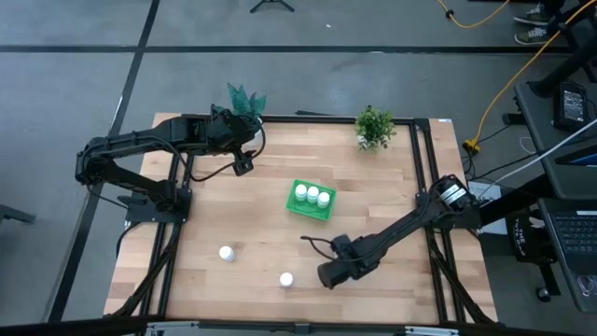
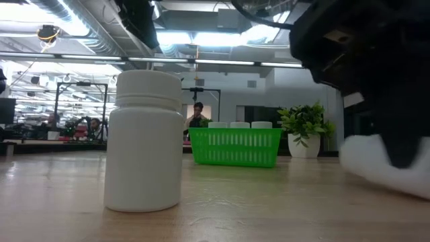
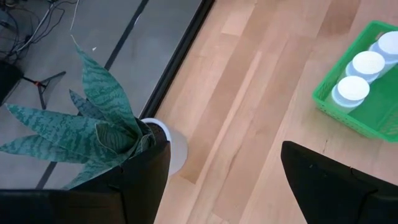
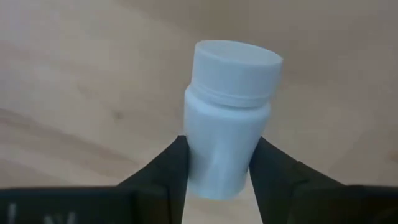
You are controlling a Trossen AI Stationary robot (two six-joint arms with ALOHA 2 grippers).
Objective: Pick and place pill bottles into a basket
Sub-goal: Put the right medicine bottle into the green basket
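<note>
Your right gripper (image 4: 217, 171) has its jaws pinched on 1 pill bottle (image 4: 229, 118) near the bench's front edge. Your left gripper (image 3: 221, 180) hangs with jaws spread wide and empty near the back-left corner. 3 bottles (image 1: 313, 194) sit in the basket (image 1: 297, 208) mid-bench; 2 others (image 1: 226, 253) stand loose near the front.

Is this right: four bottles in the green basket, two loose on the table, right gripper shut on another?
Not quite. The green basket holds three bottles, not four; the high view shows three white caps in a row. The rest stands: two loose bottles on the table, and the right gripper is shut on another bottle, clear in the right wrist view.
</note>
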